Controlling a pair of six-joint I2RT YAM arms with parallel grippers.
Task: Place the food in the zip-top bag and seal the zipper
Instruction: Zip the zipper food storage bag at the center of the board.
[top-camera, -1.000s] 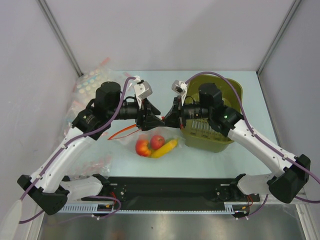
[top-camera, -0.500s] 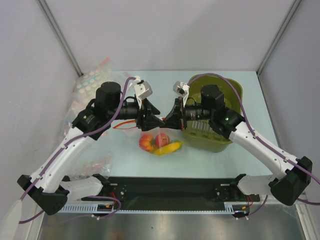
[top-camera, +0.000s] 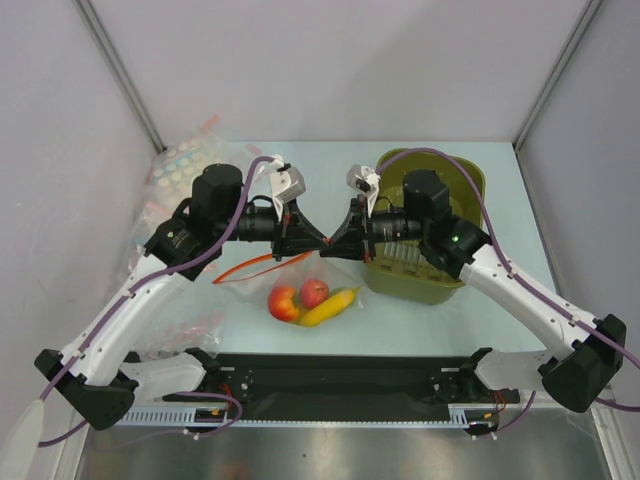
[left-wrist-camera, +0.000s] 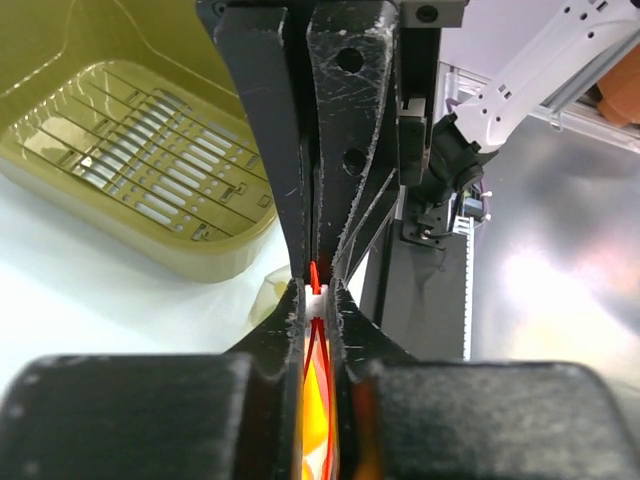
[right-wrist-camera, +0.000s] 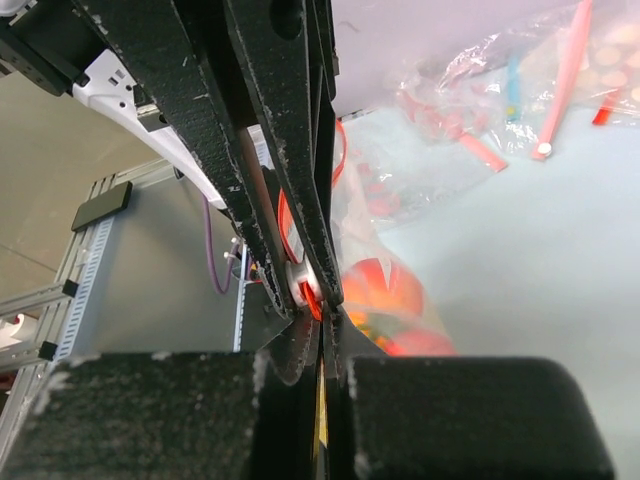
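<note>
The clear zip-top bag (top-camera: 300, 285) hangs between both grippers above the table. Inside it sit the food: two red fruits (top-camera: 283, 302) and a yellow banana (top-camera: 332, 306). Its orange-red zipper (top-camera: 245, 267) trails left from the grip point. My left gripper (top-camera: 318, 240) is shut on the zipper (left-wrist-camera: 316, 275) at its white slider, with the yellow banana (left-wrist-camera: 315, 410) showing below the jaws. My right gripper (top-camera: 336, 243) faces it tip to tip, shut on the bag's mouth edge (right-wrist-camera: 322, 335). A red fruit (right-wrist-camera: 385, 290) shows through the plastic in the right wrist view. No green piece shows.
An olive-green basket (top-camera: 445, 285) stands on the right under the right arm and also appears in the left wrist view (left-wrist-camera: 130, 150). Other clear bags (top-camera: 180, 160) with dots and coloured strips lie at the back left (right-wrist-camera: 500, 80). Walls close in on both sides.
The left gripper has closed on the zipper. The bag with the fruit has swung a little and now hangs slightly lower and to the left. The right gripper stayed shut.
</note>
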